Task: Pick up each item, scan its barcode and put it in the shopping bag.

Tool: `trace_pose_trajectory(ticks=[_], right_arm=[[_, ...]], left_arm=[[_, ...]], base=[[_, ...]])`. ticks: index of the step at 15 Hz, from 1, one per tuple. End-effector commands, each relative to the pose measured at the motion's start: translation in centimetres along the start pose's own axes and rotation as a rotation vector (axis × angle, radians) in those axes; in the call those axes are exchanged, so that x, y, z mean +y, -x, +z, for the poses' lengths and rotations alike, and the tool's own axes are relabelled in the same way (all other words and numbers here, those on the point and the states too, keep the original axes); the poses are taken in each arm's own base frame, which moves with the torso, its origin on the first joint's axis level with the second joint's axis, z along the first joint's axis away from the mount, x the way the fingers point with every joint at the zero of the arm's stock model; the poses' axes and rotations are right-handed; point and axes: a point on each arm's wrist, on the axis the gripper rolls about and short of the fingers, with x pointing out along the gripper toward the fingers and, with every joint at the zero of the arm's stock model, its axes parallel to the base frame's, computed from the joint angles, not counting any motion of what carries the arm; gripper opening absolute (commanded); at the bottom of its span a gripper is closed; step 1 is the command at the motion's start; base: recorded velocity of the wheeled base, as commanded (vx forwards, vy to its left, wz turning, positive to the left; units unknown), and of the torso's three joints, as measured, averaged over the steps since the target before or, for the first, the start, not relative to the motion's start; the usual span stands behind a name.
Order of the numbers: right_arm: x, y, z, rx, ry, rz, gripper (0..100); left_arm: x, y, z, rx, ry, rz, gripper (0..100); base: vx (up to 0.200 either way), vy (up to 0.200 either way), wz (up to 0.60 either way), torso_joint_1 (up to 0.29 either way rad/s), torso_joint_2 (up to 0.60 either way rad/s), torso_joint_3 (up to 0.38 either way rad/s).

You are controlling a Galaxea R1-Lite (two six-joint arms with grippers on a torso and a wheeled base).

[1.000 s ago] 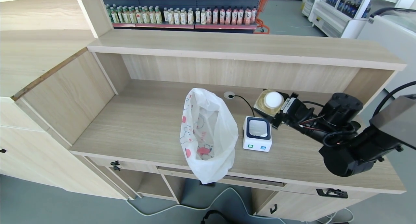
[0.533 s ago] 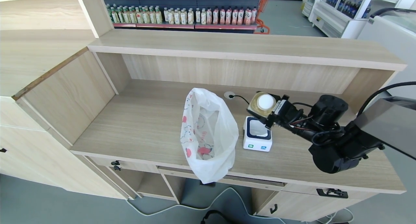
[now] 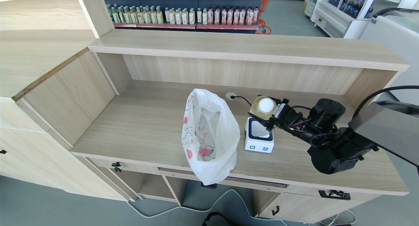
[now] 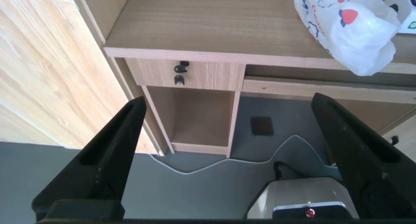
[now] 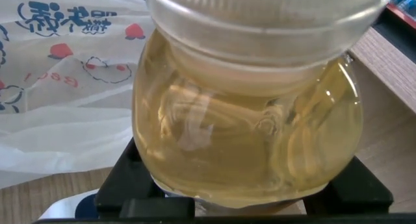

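Note:
A clear bottle [image 3: 263,106] of pale yellow liquid with a white cap hangs over the back edge of the white barcode scanner [image 3: 259,136]. My right gripper [image 3: 265,111] is shut on it. In the right wrist view the bottle [image 5: 247,133] is close up, with the black fingers [image 5: 140,188] hugging its sides. The white shopping bag [image 3: 209,134] with red prints stands open just left of the scanner, at the counter's front edge. My left gripper [image 4: 237,152] is open and hangs above counter height, in front of the desk; the bag [image 4: 351,23] sits to the side of it.
The scanner's black cable runs to a grommet [image 3: 231,95] at the back of the wooden counter [image 3: 140,121]. A raised ledge [image 3: 242,47] walls the back and sides. A drawer with a key [image 4: 181,68] sits under the counter's front edge.
My right arm has carried the bottle leftward, from beside the scanner's back right corner to over its rear edge. The bag and scanner have stayed put.

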Motion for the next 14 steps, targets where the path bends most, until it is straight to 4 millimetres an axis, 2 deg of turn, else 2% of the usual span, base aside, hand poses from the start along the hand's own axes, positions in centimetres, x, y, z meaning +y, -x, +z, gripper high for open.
trace_pose_trajectory(ticks=[1,10,14], right_arm=[[0.2,0.0,-0.2,0.002,-0.003,0.003,0],[1.0,0.3,-0.7,0.02,-0.011,0.014,0],[1.8,0.3,-1.5,0.023,-0.015,0.015,0]], left_arm=[[0.0,0.0,0.0,-0.001,0.0,0.0,100],[0.0,0.0,0.0,-0.001,0.0,0.0,100],[0.0,0.0,0.0,-0.001,-0.001,0.0,100]], base=[[0.0,0.0,0.0,0.0,0.0,0.0],[0.0,0.0,0.0,0.0,0.0,0.0],[0.0,0.0,0.0,0.0,0.0,0.0]])
